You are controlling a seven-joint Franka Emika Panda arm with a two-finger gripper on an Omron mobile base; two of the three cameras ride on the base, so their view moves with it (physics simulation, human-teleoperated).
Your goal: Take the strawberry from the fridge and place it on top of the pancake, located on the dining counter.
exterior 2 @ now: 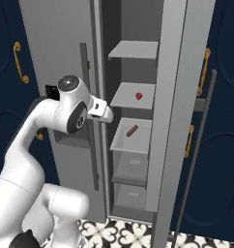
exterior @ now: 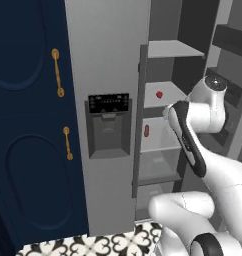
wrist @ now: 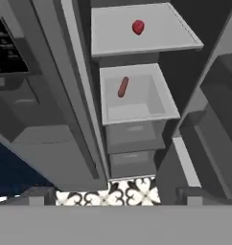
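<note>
- We see the fridge (exterior: 105, 60) with its right-hand door swung open and its grey inner shelves on show, while its left door, the one with the black dispenser recess (exterior: 109, 125), is shut.
- The strawberry (exterior: 159, 94) sits alone on a flat grey shelf (exterior: 170, 97) inside the fridge, about the middle of the stack of shelves; from the right-hand camera it (exterior 2: 138, 96) lies about the middle of that shelf, and from the hand camera it (wrist: 138, 27) shows near the top of the picture.
- One level below the strawberry, a long reddish item (exterior: 146, 130) lies in an open grey bin (exterior 2: 131, 145); we cannot tell what it is.
- Below that bin, two closed grey drawers (wrist: 132, 136) fill the bottom of the fridge.
- The white arm (exterior: 193, 145) is raised in front of the open fridge, its wrist level with the strawberry's shelf and well short of the fruit.
- We take the hand to be spread wide with nothing in it; its fingers show far apart at the bottom of the hand camera's picture.
- Navy cabinets with brass handles (exterior: 57, 72) flank the fridge on both sides.
- A black-and-white patterned tile floor (exterior 2: 124, 232) runs along the foot of the fridge.
</note>
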